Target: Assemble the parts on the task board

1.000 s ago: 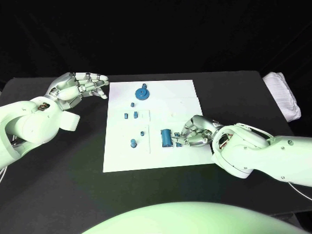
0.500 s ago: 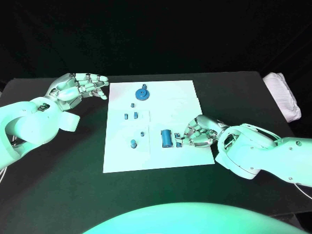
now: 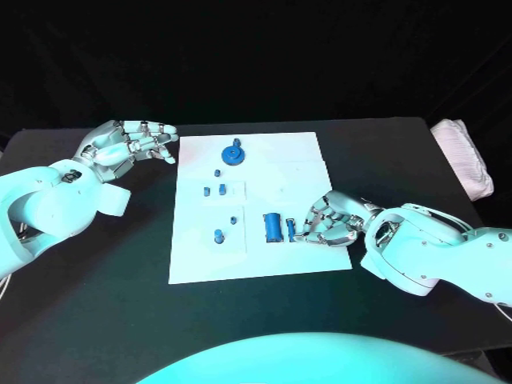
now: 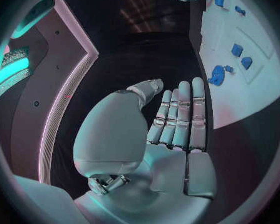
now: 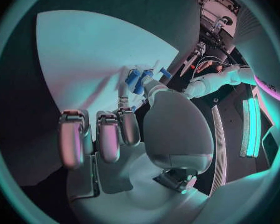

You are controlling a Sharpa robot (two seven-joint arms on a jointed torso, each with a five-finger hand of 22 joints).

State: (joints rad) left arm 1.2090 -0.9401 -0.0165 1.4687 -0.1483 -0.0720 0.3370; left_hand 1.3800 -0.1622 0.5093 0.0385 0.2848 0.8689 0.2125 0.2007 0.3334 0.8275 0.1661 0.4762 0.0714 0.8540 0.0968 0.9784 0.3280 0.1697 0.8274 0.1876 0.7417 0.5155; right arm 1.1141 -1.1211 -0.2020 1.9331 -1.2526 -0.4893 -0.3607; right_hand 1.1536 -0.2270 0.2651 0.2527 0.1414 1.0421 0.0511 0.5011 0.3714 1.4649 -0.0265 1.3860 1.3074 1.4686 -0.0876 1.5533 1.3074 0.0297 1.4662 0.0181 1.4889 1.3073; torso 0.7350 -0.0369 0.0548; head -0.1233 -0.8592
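My left hand (image 3: pixel 127 146) hovers over the black bench (image 3: pixel 94 256) just beside the far left corner of the task board (image 3: pixel 256 260). It holds nothing. In the left wrist view its fingers (image 4: pixel 180 115) lie straight and side by side, pressed together rather than fanned out, with the thumb set a little apart.

Moving right onto the white task board, I see the parts scattered down it. A round blue disc with a knob (image 3: pixel 233 153) sits near the far edge. Closer to me there is a small peg (image 3: pixel 218 171), then a pair of little blocks (image 3: pixel 214 190) side by side, then another small peg (image 3: pixel 232 218) and a rounded piece (image 3: pixel 219 236) nearer the left edge. Right of those, a larger blue cylinder (image 3: pixel 274 226) lies on its side on the near half of the board.

My right hand (image 3: pixel 331 220) hovers well above the board's right side, its fingers curled toward a small blue part (image 3: pixel 292 228) just beside the cylinder. From the right wrist view, the thumb and a finger appear to meet at that part (image 5: pixel 137 80), but I cannot tell whether they are truly pinching it or only above it.

Beyond the right edge of the board, a white cloth bundle (image 3: pixel 464 156) lies at the far right of the bench.
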